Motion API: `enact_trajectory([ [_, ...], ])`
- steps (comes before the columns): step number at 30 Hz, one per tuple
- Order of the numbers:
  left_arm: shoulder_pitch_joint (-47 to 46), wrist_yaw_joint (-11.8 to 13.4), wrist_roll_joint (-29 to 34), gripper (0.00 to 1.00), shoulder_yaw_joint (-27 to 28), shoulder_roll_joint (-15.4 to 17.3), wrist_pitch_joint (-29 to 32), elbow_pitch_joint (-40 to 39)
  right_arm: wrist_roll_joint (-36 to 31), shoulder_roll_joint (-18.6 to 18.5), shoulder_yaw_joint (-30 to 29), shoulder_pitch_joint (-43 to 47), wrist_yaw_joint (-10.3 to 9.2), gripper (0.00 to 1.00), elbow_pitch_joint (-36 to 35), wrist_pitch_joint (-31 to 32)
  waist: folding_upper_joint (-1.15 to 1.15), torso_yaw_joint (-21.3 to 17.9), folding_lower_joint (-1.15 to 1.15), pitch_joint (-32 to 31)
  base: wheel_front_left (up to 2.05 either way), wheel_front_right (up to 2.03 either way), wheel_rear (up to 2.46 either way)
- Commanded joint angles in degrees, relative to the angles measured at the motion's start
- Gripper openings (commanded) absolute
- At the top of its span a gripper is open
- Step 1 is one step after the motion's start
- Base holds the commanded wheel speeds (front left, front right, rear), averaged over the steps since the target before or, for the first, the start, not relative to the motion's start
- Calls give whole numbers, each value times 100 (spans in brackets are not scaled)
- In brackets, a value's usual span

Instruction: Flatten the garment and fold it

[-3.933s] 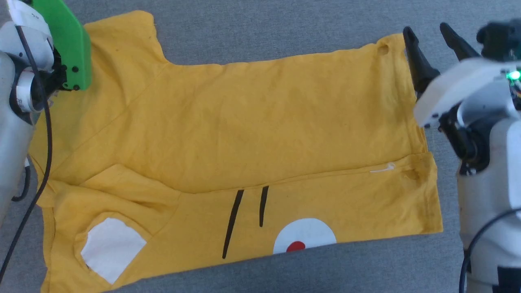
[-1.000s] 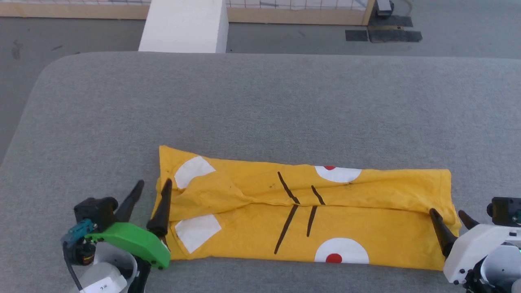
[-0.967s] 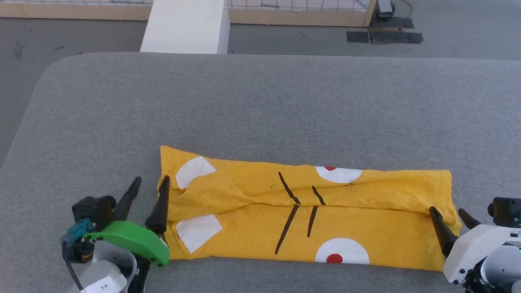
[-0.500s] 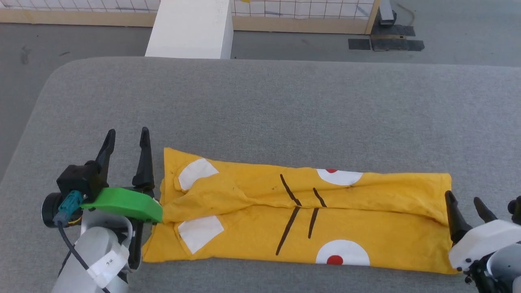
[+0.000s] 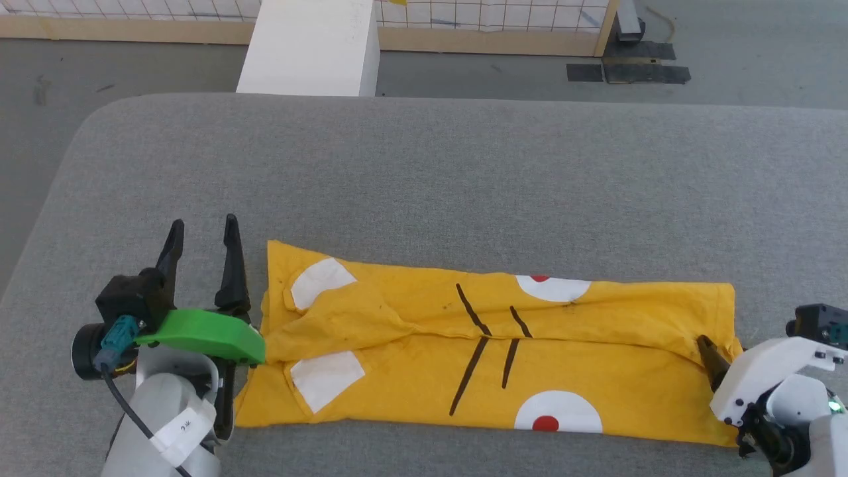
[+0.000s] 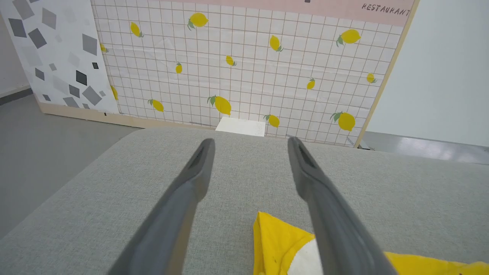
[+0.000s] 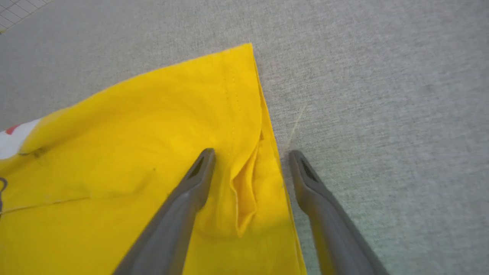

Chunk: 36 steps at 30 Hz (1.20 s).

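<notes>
the garment (image 5: 596,344), a bright yellow t-shirt, lies folded into a long band along the near edge of the grey padded surface (image 5: 424,172). thin black lines, white circles with red dots and white patches show on top, either side of a lengthwise fold.

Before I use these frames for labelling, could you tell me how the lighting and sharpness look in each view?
Head view: soft, even light, garment sharp, no glare. Left wrist view: the left gripper looks slightly soft up close, with a sheen on the floor at far right. Right wrist view: shadow darkens the garment's near edge by the right gripper.
</notes>
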Motion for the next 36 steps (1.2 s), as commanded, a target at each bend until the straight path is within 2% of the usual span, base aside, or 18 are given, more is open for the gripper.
enact_trajectory([
  [1,-4,-57,122,100,59,-49,-43,37,-68,23,49,-31,-8,100,185,245,0,13,0,-4,0,0,0],
  [2,-3,-94,157,100,91,-76,-43,55,-72,23,95,-29,-8,100,272,447,0,22,0,-8,0,0,0],
  [3,-1,-120,186,100,114,-99,-43,68,-45,23,130,-23,-8,69,325,609,0,29,0,-13,0,0,0],
  [4,1,-150,219,100,139,-127,-43,84,-15,23,169,-15,-8,28,349,764,0,36,0,-15,0,0,0],
  [6,-3,-205,268,100,193,-165,-43,113,4,23,208,1,-8,0,299,885,0,42,0,-17,0,0,0],
  [13,-1,-347,395,100,346,-261,-43,210,-160,23,96,73,-8,0,-79,684,0,32,0,-27,0,0,0],
  [17,-19,-422,447,100,414,-316,-43,266,-654,23,-337,95,-8,0,-372,484,0,37,0,-8,0,0,0],
  [23,-39,-503,509,100,464,-412,-43,295,-1519,21,-1351,14,-8,0,-733,61,0,71,0,39,0,0,0],
  [28,-26,-571,555,100,497,-438,-43,312,-1994,-171,-1842,-30,-8,0,-758,-268,0,90,0,84,0,0,0],
  [32,-9,-610,594,100,518,-453,-43,323,-2122,-272,-1837,-14,-8,0,-781,-306,0,100,0,90,0,0,0],
  [36,24,-636,637,100,509,-492,-43,332,-1907,-215,-1378,159,-8,0,-1109,63,0,124,0,57,0,0,0],
])
